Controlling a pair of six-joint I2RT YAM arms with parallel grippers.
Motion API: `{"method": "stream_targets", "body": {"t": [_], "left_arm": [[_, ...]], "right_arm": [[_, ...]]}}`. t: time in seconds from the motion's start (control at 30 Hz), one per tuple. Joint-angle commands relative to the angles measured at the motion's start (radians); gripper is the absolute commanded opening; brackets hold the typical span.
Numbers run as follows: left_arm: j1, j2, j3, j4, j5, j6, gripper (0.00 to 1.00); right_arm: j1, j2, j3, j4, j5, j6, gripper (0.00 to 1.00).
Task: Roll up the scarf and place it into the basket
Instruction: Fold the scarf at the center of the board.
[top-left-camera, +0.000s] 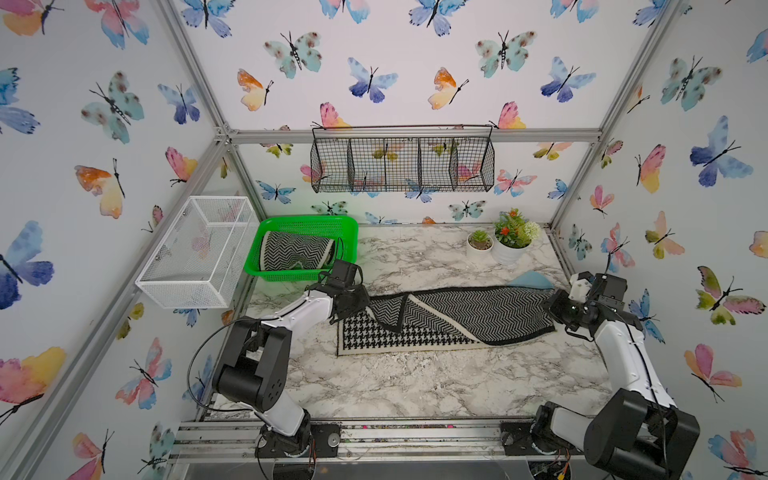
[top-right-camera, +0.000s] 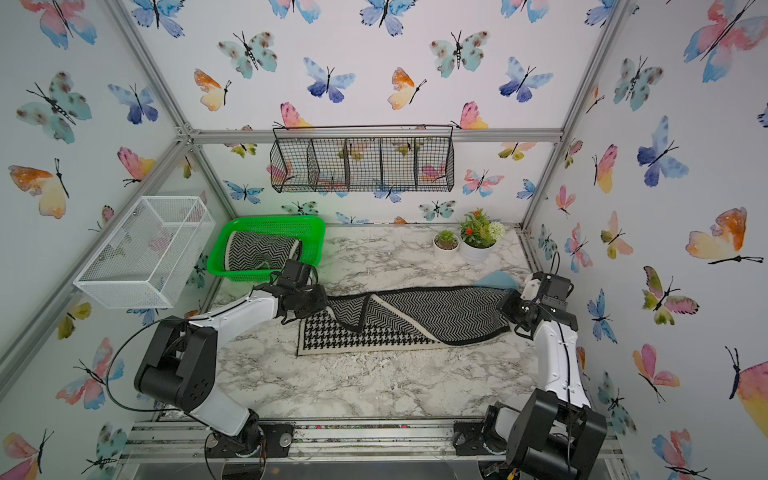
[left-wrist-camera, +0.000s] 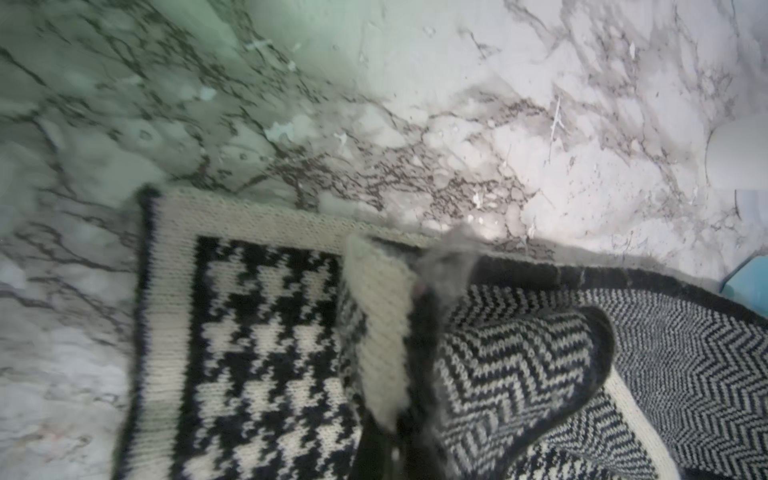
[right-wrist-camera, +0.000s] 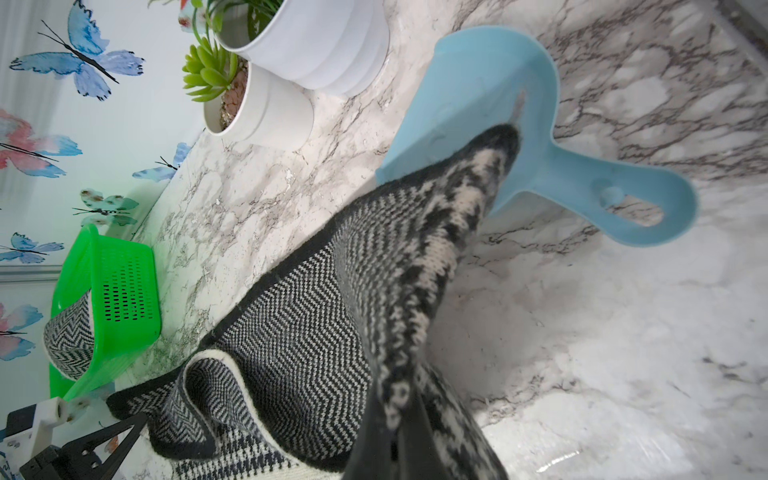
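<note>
Pinching scarf (top-left-camera: 457, 316) at basket-side end with left tool (top-left-camera: 358, 306), jaws pressed on folded edge. Pinching opposite corner with right tool (top-left-camera: 555, 307), raised over blue scoop (right-wrist-camera: 498, 83). Held stretched along table (top-left-camera: 415, 382), probably to straighten for rolling. Lying near basket (top-left-camera: 307, 222), not inside; rolled bundle (top-left-camera: 297, 251) already there.

scarf (top-left-camera: 478, 311): knitted cloth, matt | basket (top-left-camera: 307, 224): glossy plastic | table (top-left-camera: 415, 382): smooth, marble-look | scoop (right-wrist-camera: 469, 83): smooth plastic

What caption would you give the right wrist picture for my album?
Right pincer shut on one end of the scarf, blue scoop and green basket beyond.
</note>
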Motion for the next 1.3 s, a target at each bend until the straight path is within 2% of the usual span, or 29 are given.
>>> {"method": "stream_targets", "body": {"t": [0.0,0.17,0.37,0.4,0.47,0.5,0.53,0.63,0.73,0.87,1.07,1.27], "left_arm": [[0.068,0.017,0.009,-0.024,0.079,0.064,0.00],[0.129,0.020,-0.003,-0.031,0.120,0.103,0.00],[0.208,0.017,-0.045,-0.007,0.193,0.110,0.11],[0.219,0.016,-0.053,0.004,0.213,0.112,0.17],[0.237,0.015,-0.061,0.000,0.219,0.112,0.63],[0.242,0.010,-0.064,-0.011,0.203,0.108,0.76],[0.245,0.003,-0.068,-0.018,0.191,0.107,0.84],[0.248,-0.036,-0.082,-0.036,0.156,0.107,0.98],[0.242,-0.092,-0.104,-0.039,0.195,0.116,0.99],[0.182,-0.175,-0.152,-0.052,0.242,0.105,0.98],[0.092,-0.293,-0.259,-0.006,0.270,0.041,0.92],[0.016,-0.336,-0.324,0.035,0.274,-0.006,0.85]], "right_arm": [[-0.002,-0.015,0.037,-0.023,0.013,-0.011,0.01],[-0.002,-0.005,0.041,-0.015,0.010,-0.004,0.01],[-0.003,-0.001,0.054,-0.021,0.015,-0.007,0.02],[-0.003,0.000,0.057,-0.022,0.015,-0.008,0.02],[-0.002,0.000,0.060,-0.025,0.015,-0.009,0.01],[-0.003,0.001,0.063,-0.024,0.016,-0.009,0.01],[-0.004,0.000,0.064,-0.024,0.014,-0.009,0.02],[-0.003,0.005,0.069,-0.024,0.005,-0.008,0.02],[-0.003,0.009,0.077,-0.021,-0.001,-0.008,0.02],[-0.003,0.021,0.081,-0.016,-0.012,-0.003,0.01],[-0.003,0.032,0.059,0.027,-0.052,0.026,0.01],[-0.003,0.037,0.054,0.034,-0.066,0.030,0.01]]}}
